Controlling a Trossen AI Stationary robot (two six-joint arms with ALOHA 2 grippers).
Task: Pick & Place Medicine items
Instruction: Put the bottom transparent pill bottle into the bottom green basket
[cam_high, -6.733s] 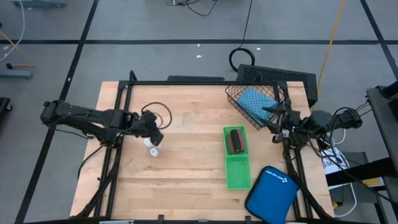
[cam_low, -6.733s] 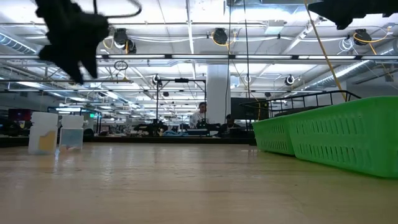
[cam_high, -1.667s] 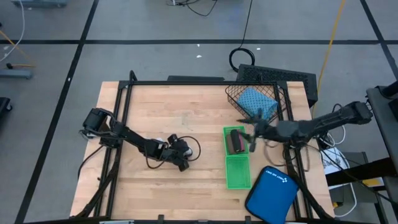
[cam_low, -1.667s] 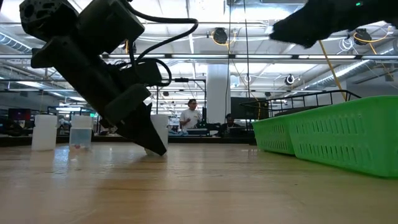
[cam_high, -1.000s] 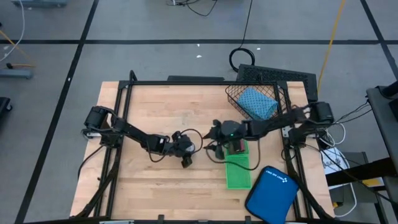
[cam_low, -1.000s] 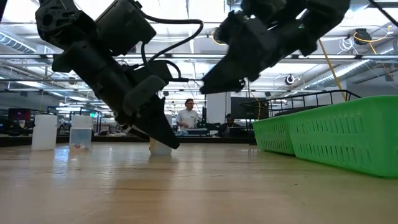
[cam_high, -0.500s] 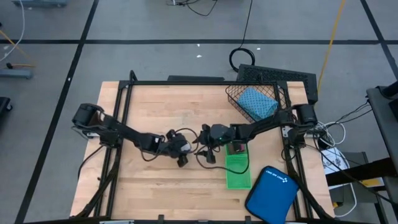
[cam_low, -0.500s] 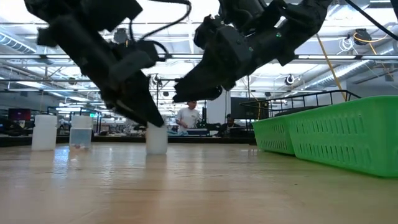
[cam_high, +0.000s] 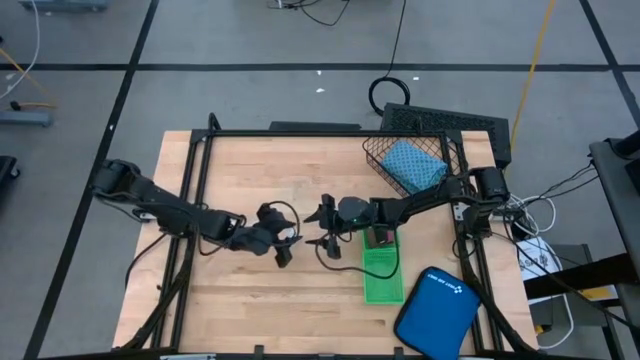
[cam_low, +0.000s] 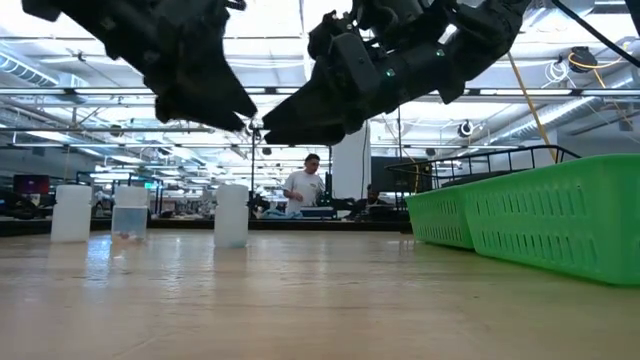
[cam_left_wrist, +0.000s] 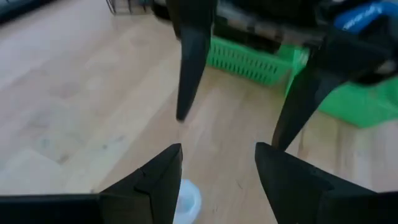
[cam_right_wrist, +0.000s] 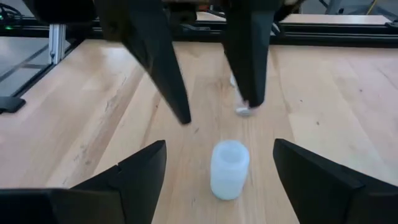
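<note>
A small white bottle (cam_right_wrist: 229, 169) stands upright near the middle of the worktop (cam_high: 300, 170), touched by neither arm. The left gripper (cam_high: 280, 242) and right gripper (cam_high: 322, 228) face each other just above it, both with fingers spread and empty. Two more white bottles (cam_low: 72, 211) stand toward the worktop's left edge. The teal pouch (cam_high: 413, 165) lies in the wire basket (cam_high: 376, 152) at the far right corner.

White bottle (cam_right_wrist: 229, 169) upright on the wood, mid-table; two more (cam_low: 72, 212) upright further left. Teal pouch (cam_high: 414, 166) lies in wire basket. Black roll (cam_high: 379, 236) in green tray.
</note>
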